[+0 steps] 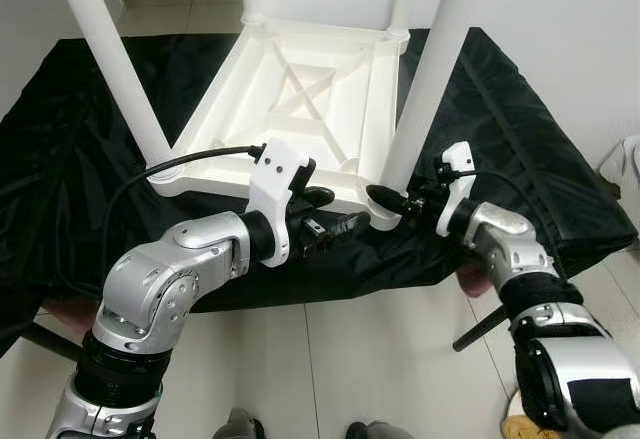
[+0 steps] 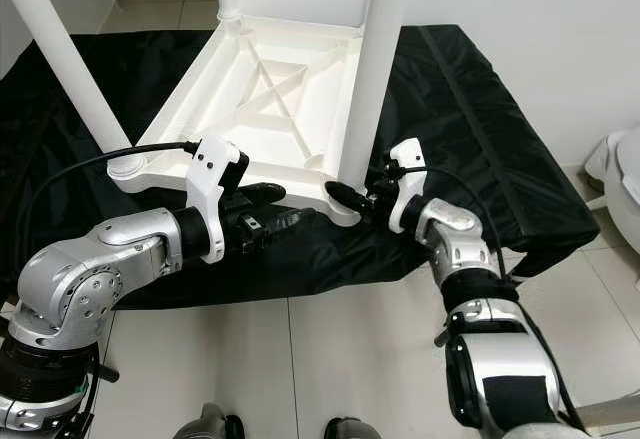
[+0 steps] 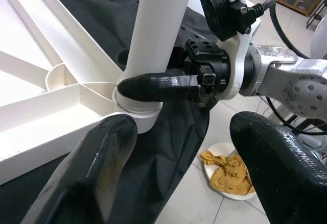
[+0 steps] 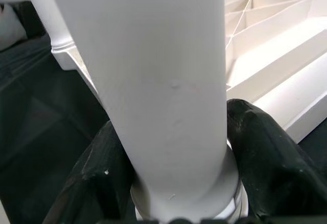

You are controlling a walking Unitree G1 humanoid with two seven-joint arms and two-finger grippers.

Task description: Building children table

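A white children's table [image 1: 300, 99] lies upside down on a black cloth [image 1: 80, 139], its legs pointing up. My right gripper [image 1: 385, 199] is shut on the base of the near right leg [image 1: 430, 79], where it enters the corner socket. In the right wrist view its two fingers [image 4: 97, 173] press both sides of that leg [image 4: 153, 81]. My left gripper [image 1: 335, 214] is open at the table's front edge, just left of that corner. Its fingers [image 3: 97, 168] hold nothing, and the leg [image 3: 158, 30] is beyond them.
The near left leg [image 1: 110, 49] slants up over the cloth. A white dish with a yellow rag [image 3: 230, 165] sits on the tiled floor by my right side. A white fixture [image 2: 620, 179] stands at the far right. A black rod [image 1: 485, 327] sticks out below the right arm.
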